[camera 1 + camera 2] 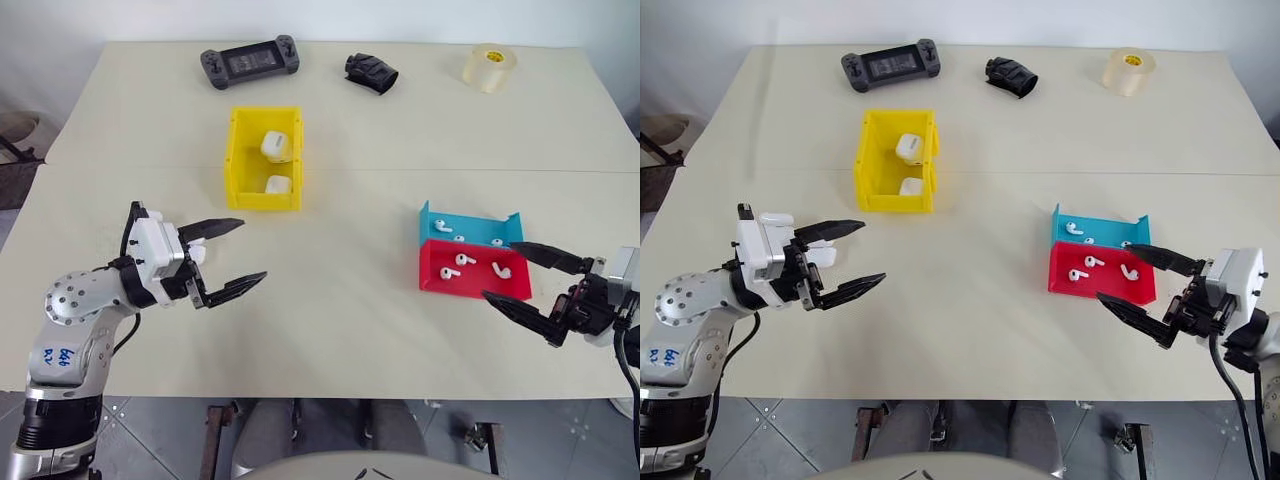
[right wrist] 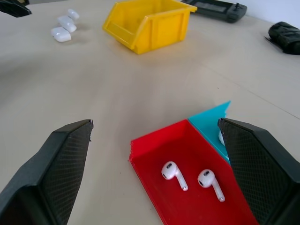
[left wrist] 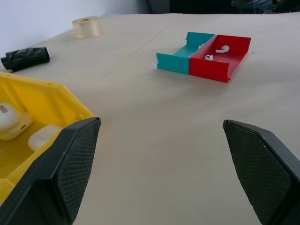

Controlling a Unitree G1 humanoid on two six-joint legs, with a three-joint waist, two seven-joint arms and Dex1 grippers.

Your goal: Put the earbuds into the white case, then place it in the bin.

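Both grippers hang above the desk [image 1: 350, 300] with their black fingers spread wide and nothing between them: the left gripper [image 1: 232, 258] over the near left part of the surface, the right gripper [image 1: 520, 275] at the near right, its fingertips just at the front corner of the red tray [image 1: 478, 287]. Several earbuds [image 2: 174, 172] lie loose in the red tray and in the teal tray [image 1: 470, 226] joined to its far side. The bin [image 1: 238, 170] stands well apart from the trays, toward the middle left of the desk, and already holds two white cases [image 1: 277, 146]. Two more white cases [image 2: 61, 33] lie on the desk near the left gripper. Along the far edge sit a handheld game console [image 1: 250, 62], a dark crumpled object [image 1: 371, 72] and a roll of tape [image 1: 490, 67].
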